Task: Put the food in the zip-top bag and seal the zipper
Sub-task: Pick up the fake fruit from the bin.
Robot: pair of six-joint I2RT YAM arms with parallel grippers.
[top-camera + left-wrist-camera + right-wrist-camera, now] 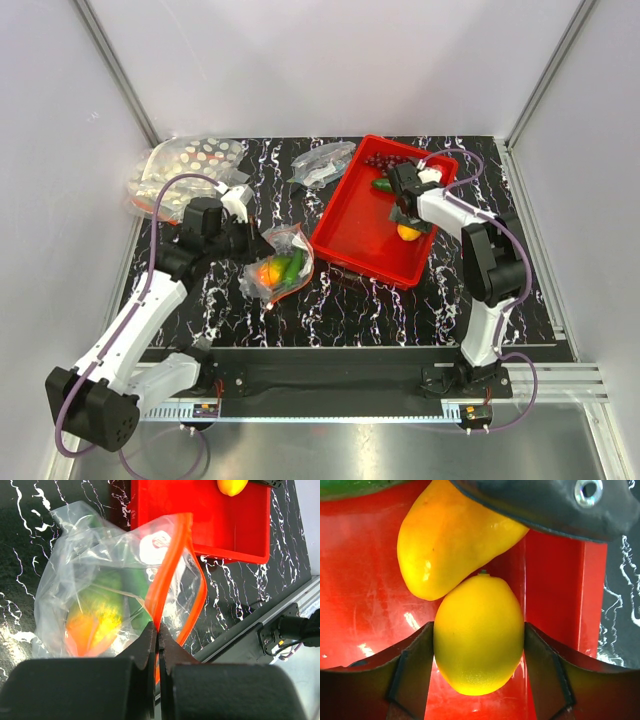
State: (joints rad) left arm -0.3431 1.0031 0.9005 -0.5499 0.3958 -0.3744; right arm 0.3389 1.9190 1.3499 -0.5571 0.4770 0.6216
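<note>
I see the left gripper [157, 631] at the lower centre of its wrist view, clenched on the orange zipper [170, 562] of the zip-top bag [85, 565]. The bag's mouth gapes beyond the pinch. In the overhead view the bag lies at the centre on the black marbled table [380, 310], just left of the red tray [352, 228]. Inside it I make out 1 orange-yellow fruit [92, 627] and 1 green cucumber [107, 587]. In the tray's right half, the right gripper [479, 652] grasps a lemon [479, 630], its 2 fingers [410, 670] touching either side. A yellow mango [450, 540] rests against the lemon's top.
</note>
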